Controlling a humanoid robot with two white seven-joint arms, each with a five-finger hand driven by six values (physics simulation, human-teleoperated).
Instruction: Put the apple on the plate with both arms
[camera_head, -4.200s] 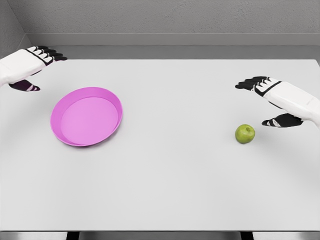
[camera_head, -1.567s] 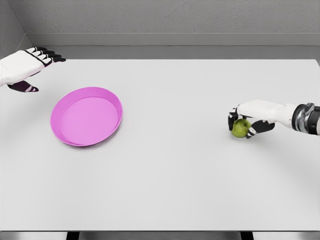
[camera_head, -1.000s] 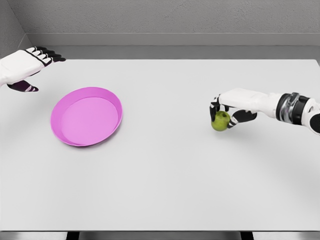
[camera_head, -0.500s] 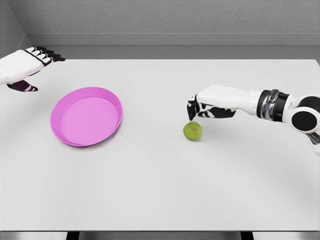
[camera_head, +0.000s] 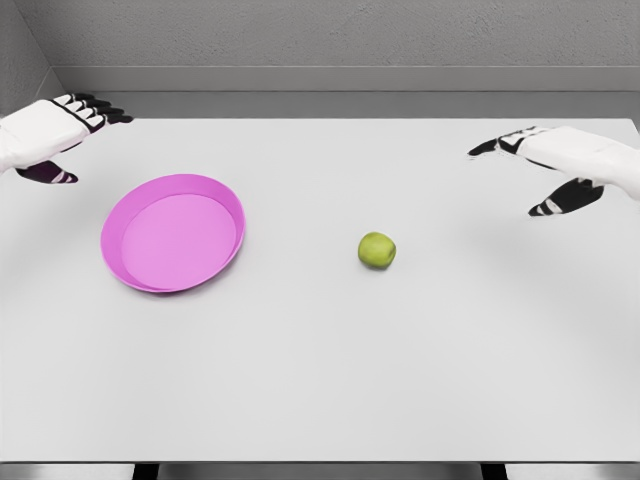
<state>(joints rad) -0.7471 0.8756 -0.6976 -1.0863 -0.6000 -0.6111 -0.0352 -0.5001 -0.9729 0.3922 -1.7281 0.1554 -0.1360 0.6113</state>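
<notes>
A green apple (camera_head: 377, 250) lies free on the white table (camera_head: 320, 380), near its middle. A pink plate (camera_head: 173, 232) sits to the left of it, a good gap away. My right hand (camera_head: 535, 160) hovers open at the far right, well away from the apple, fingers spread and holding nothing. My left hand (camera_head: 60, 128) hangs open at the far left edge, beyond the plate's upper left, also holding nothing.
The table's far edge meets a grey wall (camera_head: 340, 40) behind. Its front edge runs along the bottom of the view.
The right hand carried the apple leftward to the table's middle, let go of it, and has drawn back to the far right. The left hand has stayed put.
</notes>
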